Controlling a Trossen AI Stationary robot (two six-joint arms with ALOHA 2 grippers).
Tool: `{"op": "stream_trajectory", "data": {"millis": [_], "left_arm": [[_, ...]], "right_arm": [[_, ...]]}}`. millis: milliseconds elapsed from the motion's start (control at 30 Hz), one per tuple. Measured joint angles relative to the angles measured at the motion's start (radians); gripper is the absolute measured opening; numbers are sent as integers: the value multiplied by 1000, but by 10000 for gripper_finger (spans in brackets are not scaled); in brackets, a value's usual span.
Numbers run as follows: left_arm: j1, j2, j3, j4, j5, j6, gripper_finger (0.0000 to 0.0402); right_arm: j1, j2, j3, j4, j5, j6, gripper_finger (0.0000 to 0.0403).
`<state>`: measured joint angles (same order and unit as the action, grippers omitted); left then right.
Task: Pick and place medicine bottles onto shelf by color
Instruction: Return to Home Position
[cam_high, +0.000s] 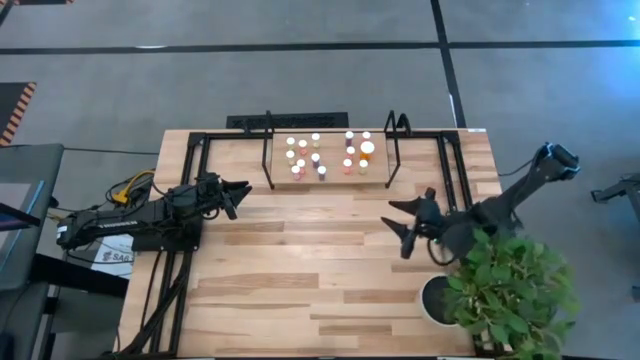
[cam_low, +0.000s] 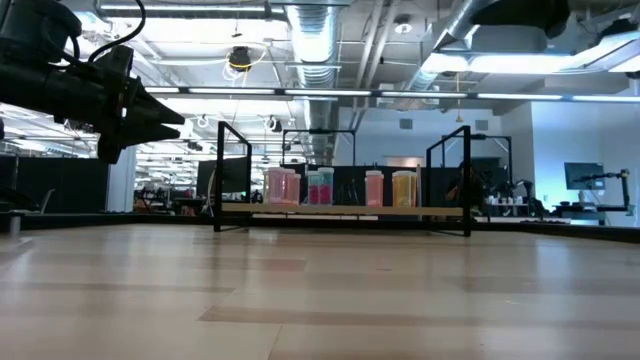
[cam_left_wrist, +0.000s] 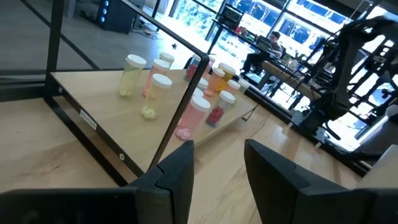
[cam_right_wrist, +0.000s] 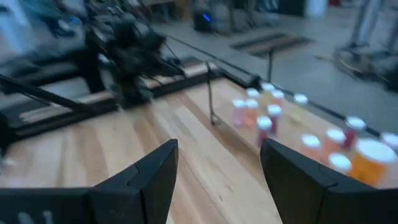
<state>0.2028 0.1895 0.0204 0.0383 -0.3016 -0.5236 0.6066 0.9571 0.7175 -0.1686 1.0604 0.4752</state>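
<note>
We are finding no writing we can read. A small white sticker is sitting on the black frame of the shelf, but its print is too fine to make out, and the medicine bottles are showing no labels.

The shelf is standing at the far edge of the worktop, and all the bottles we can see are standing upright on its board, between the two black hoops. The left wrist view is showing clear bodies. The pale yellowish ones are holding yellow pieces at the bottom, and the pink ones are holding pink or red pieces. One orange bottle is wearing a larger white cap. The bottles behind the front row are partly hiding one another, so we are not counting them.

The left gripper is hovering over the worktop's left side, well apart from the shelf, its fingers parted and holding nothing. The right gripper is hanging over the right side, with its fingers spread wide and empty. Beside it, a white plant pot is carrying a leafy green plant that is covering part of the right arm.
</note>
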Motion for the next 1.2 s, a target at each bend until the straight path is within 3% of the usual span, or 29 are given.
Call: {"op": "stream_trajectory", "data": {"millis": [133, 600, 1200], "left_arm": [[0, 0, 0, 0, 0, 0, 128], [0, 0, 0, 0, 0, 0, 128], [0, 0, 0, 0, 0, 0, 128]], "right_arm": [[-19, -132, -128, 173, -55, -132, 251], [-159, -553, -417, 180, -157, -146, 251], [-350, -844, -614, 179, -294, -169, 251]]}}
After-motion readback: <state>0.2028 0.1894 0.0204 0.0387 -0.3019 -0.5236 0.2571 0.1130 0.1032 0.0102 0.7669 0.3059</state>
